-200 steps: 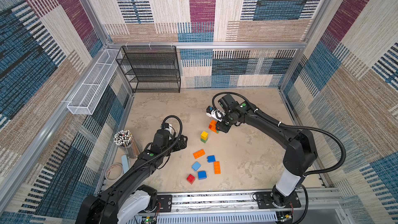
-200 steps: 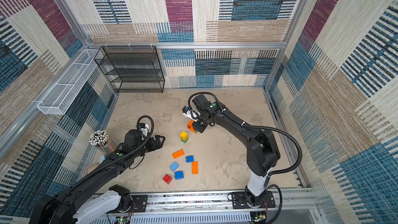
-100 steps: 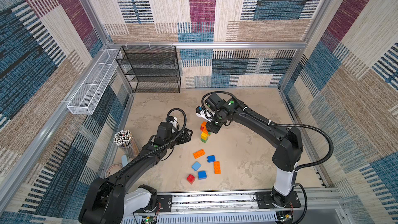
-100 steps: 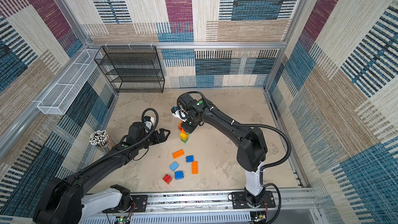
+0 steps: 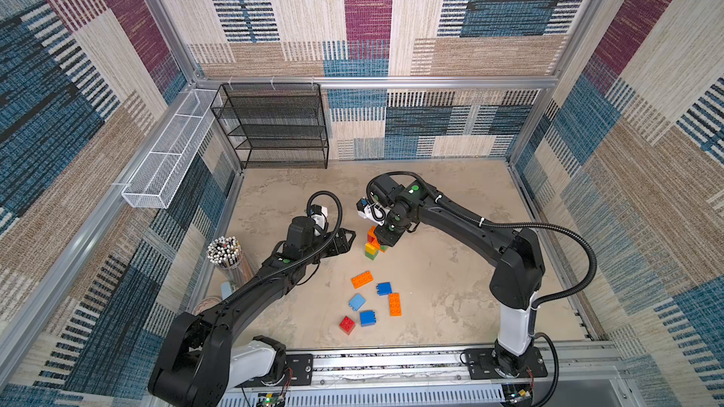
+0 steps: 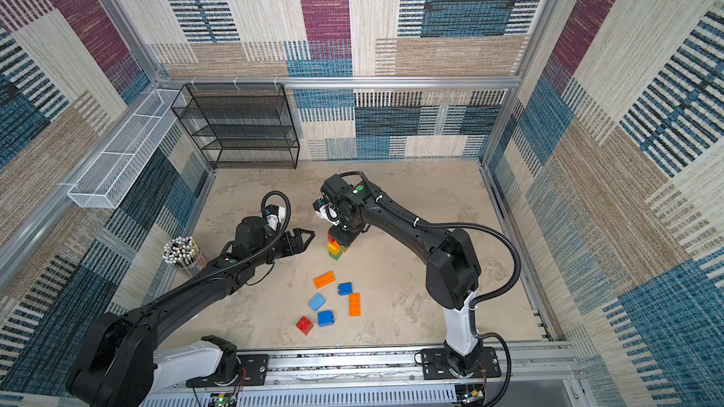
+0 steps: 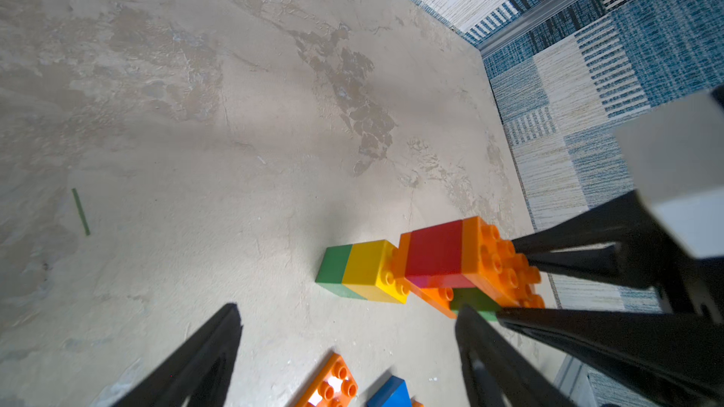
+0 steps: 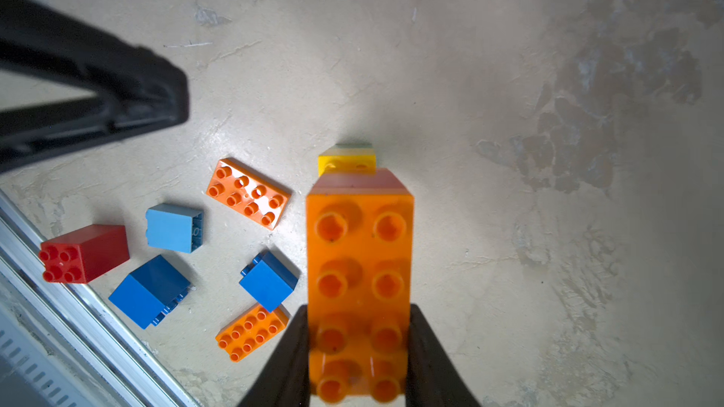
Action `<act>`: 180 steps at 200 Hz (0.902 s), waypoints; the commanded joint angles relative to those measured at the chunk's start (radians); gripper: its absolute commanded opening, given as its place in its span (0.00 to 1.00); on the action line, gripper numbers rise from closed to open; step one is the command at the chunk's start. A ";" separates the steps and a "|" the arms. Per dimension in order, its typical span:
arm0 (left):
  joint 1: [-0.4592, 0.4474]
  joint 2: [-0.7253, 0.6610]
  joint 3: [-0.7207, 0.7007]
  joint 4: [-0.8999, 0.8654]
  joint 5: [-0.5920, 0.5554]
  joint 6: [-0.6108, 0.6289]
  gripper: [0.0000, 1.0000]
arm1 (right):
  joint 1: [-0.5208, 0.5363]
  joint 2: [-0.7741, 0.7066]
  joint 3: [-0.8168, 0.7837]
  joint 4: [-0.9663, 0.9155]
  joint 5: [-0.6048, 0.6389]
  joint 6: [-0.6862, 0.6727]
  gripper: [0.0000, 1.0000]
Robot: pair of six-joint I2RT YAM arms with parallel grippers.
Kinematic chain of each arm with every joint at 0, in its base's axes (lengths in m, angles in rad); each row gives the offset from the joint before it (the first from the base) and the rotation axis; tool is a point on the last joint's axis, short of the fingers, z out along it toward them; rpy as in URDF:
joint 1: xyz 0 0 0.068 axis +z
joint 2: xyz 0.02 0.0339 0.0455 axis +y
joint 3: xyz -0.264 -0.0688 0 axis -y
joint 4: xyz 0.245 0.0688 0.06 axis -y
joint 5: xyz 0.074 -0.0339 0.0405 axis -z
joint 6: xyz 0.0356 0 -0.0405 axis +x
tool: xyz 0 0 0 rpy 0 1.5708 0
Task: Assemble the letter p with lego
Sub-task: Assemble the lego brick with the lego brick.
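Note:
A yellow brick on a green one (image 7: 364, 268) stands as a short stack on the floor (image 5: 371, 252) (image 6: 335, 254). My right gripper (image 8: 358, 309) is shut on a joined lego piece. That piece has a long orange brick (image 8: 358, 252) on top, then red (image 7: 435, 254), then orange and green. Its lower orange brick meets the yellow brick's studs; I cannot tell whether it is seated. My left gripper (image 7: 348, 309) (image 5: 346, 238) is open and empty, held above the floor to the left of the stack. Several loose bricks lie nearer the front: two orange (image 5: 361, 279), two blue (image 5: 384, 288), a light blue (image 5: 357, 301), a red (image 5: 347, 324).
A cup of pencils (image 5: 227, 252) stands by the left wall. At the back left are a black wire shelf (image 5: 274, 127) and a white wire basket (image 5: 164, 166) on the wall. The metal rail (image 5: 391, 362) runs along the front edge.
My right arm has carried the joined piece leftward to the yellow-green stack. My left gripper has moved forward toward the stack, with its jaws a little narrower.

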 commanded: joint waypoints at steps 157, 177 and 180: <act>-0.006 0.030 0.028 0.044 0.024 -0.007 0.87 | 0.023 0.007 -0.035 0.021 0.047 0.036 0.17; -0.012 0.036 0.035 0.043 0.024 -0.010 0.87 | 0.024 -0.006 -0.050 0.028 0.050 0.039 0.17; -0.012 0.036 0.036 0.043 0.023 -0.009 0.87 | 0.024 -0.008 -0.050 0.027 0.050 0.039 0.17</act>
